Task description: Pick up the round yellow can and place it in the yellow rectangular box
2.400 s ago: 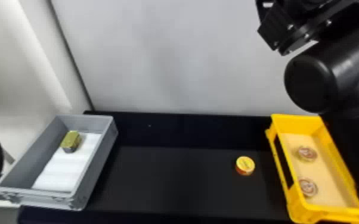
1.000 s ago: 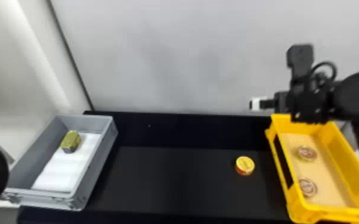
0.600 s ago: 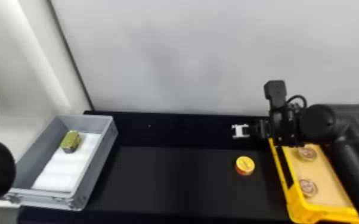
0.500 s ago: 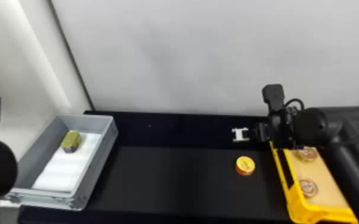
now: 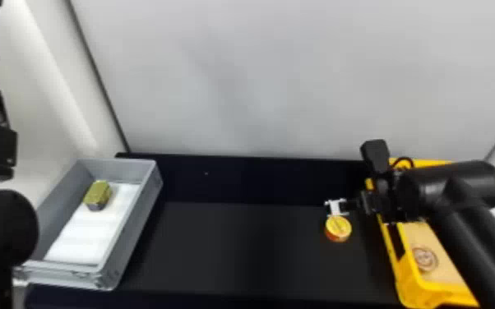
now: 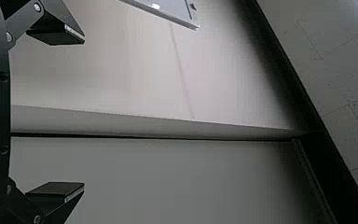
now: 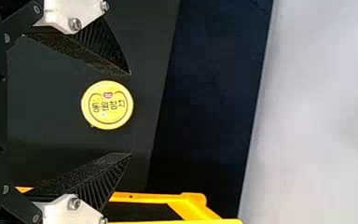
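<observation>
Well, can (image 5: 338,228): sat flat on the black table (image 5: 238,246), at 4 o'clock from the head view's middle, yellow lid up
Right gripper (image 5: 336,206): hung at the can's 12 o'clock in the head view, opened wide; in the right wrist view its fingers (image 7: 105,179) stood well apart, the can between them with a gap on either side
Yellow box (image 5: 413,287): stood at the can's 3 o'clock, partly behind the right arm (image 5: 456,185)
Round tin (image 5: 424,259): lay inside the yellow box, towards its 6 o'clock end
Grey box (image 5: 129,234): stood at 8 o'clock from the middle, white lining (image 5: 90,238) on its floor
Gold tin (image 5: 98,194): sat in the grey box, towards its 12 o'clock end
Left arm (image 5: 4,230): waited at the 9 o'clock edge
Left gripper (image 6: 84,113): wide, fingers far apart
</observation>
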Tool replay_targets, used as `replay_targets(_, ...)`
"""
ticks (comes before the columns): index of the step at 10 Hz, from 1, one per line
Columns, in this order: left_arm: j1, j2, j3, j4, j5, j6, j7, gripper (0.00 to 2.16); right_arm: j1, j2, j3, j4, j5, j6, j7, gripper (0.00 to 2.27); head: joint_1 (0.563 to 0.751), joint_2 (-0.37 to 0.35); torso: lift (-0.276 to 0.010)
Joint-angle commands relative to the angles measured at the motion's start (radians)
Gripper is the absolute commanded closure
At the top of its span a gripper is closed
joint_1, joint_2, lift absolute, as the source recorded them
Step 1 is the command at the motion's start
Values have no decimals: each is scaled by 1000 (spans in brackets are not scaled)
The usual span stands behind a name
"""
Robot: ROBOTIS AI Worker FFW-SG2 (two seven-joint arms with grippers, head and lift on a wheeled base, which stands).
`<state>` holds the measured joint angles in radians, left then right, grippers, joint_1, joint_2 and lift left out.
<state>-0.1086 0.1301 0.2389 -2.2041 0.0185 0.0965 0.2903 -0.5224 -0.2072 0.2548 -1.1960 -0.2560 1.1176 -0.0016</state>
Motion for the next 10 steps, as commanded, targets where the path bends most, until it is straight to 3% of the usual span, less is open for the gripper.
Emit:
replay_targets(1, -5, 3, -7, 6, 0, -11, -3, 162, -4, 34, 9, 93, 83, -48, 68, 183, 694, 54, -3)
replay_targets(4, 0, 8, -6, 4, 0, -20, -5, 162, -2, 63, 14, 181, 130, -125, 117, 186, 694, 54, -3)
replay_targets(6, 4, 10, -4, 4, -2, -23, -6, 157, -1, 63, 15, 230, 184, -201, 164, 188, 694, 54, -3)
replay_targets(10, 17, 8, 0, -3, -3, -20, -6, 153, 4, 62, -8, 246, 245, -253, 166, 190, 694, 54, -3)
